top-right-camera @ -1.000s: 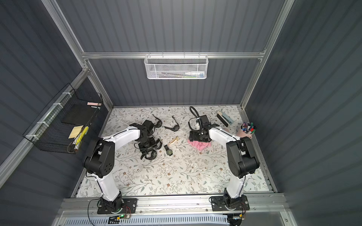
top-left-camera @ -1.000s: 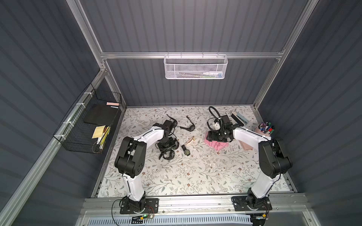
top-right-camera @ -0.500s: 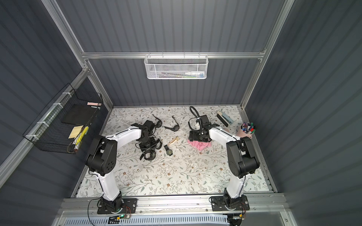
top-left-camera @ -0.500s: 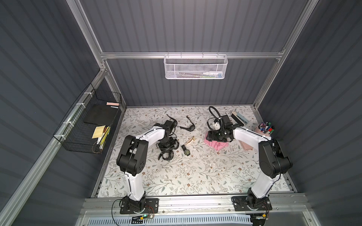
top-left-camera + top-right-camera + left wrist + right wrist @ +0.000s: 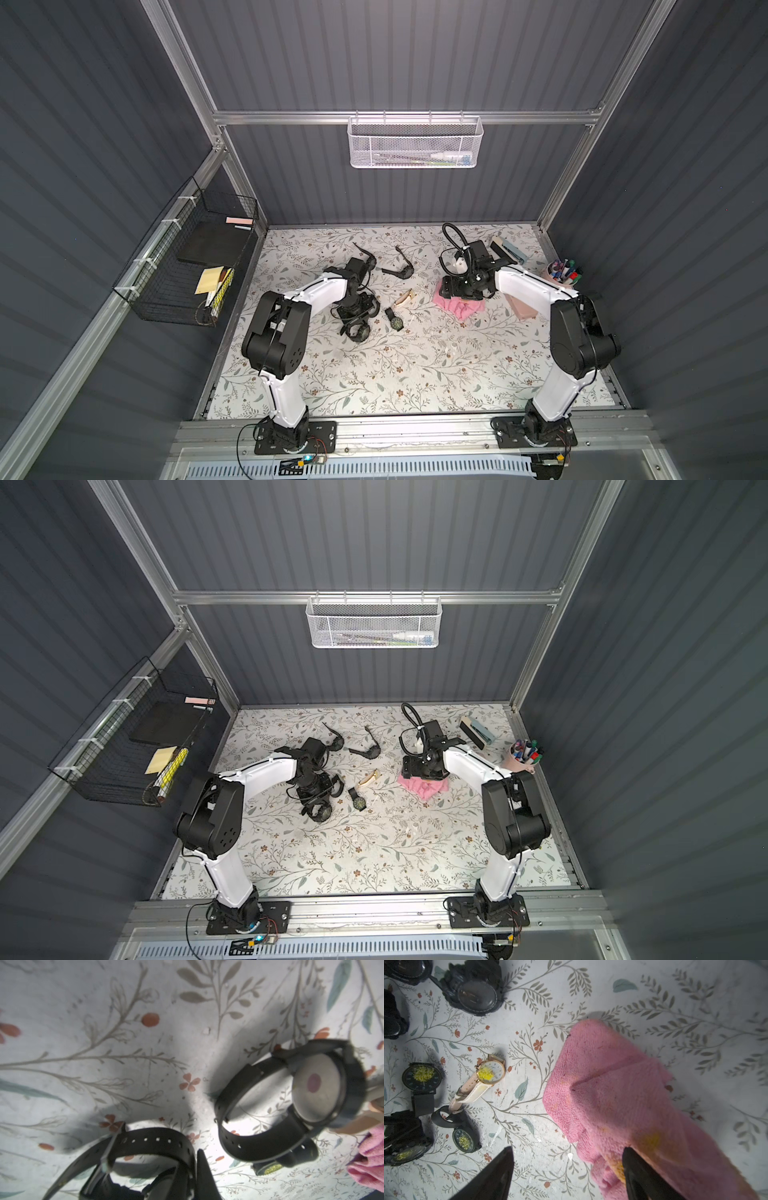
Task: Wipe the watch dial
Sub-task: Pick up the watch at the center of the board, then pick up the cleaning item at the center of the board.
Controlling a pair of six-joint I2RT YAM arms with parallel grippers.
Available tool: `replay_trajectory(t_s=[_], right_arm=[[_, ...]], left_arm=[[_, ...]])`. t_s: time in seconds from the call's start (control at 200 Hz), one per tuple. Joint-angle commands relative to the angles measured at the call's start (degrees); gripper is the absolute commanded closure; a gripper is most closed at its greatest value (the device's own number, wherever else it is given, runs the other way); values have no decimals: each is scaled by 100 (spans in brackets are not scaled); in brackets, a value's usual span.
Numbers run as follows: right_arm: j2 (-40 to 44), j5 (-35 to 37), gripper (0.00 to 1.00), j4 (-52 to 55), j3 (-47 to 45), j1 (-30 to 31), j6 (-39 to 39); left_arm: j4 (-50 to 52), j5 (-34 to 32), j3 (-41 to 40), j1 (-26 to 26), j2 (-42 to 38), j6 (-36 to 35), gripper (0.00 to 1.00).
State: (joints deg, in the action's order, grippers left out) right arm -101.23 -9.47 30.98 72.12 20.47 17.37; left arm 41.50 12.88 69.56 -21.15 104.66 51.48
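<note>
Bench: a floral-patterned top [image 5: 415, 374]; both arms reach in from its near edge.
Black watch: [image 5: 358, 332] sits around the middle of the bench, a little toward the left edge, directly under the left tool [image 5: 356, 318].
Dial: the dial [image 5: 406, 1154] of the black watch carries a yellow smear and is seen at a slant in the right wrist view.
Left tool state: clenched; in the left wrist view 1 dark finger [image 5: 204, 1178] lies against the perforated strap, so the grip appears to be on that strap.
Right tool: [image 5: 566, 1149] is released, with its jaws wide apart, low over the pink cloth [image 5: 459, 308].
Right fingers: 1 finger [image 5: 645, 1178] is over the cloth, and the other is over bare bench.
Pink cloth: it lies crumpled in the right half of the bench, toward the back edge, with yellow stains near the finger.
Cream-strap watch: [image 5: 491, 1071] has a gold case and yellow on its dial, and lies between the black watch and the cloth.
Upright watch: [image 5: 422, 1077] stands on its strap, with yellow on its dial.
Small dark watch: [image 5: 464, 1139] lies flat, with yellow on its dial.
Large black watch: [image 5: 402, 271] lies nearer the back edge.
Pen cup: [image 5: 563, 274] stands at the right edge.
Walls: a white mesh basket [image 5: 415, 141] hangs at the back and a black wire basket [image 5: 187, 257] hangs on the left.
</note>
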Motion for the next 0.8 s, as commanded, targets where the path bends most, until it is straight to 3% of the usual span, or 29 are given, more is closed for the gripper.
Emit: replay_trajectory(t_s=[0.0, 0.26, 0.55, 0.795], right_arm=[[332, 632, 19, 608, 238, 262, -175], [150, 688, 38, 1119, 199, 469, 134], [-172, 1213, 42, 1020, 100, 467, 388], [-834, 1297, 61, 1311, 463, 457, 525]], left_arm=[[-215, 196, -40, 64, -391, -77, 97], [-743, 645, 151, 407, -542, -243, 100], [-1097, 1281, 482, 445, -521, -411, 100], [-1404, 1590, 584, 523, -652, -464, 100]])
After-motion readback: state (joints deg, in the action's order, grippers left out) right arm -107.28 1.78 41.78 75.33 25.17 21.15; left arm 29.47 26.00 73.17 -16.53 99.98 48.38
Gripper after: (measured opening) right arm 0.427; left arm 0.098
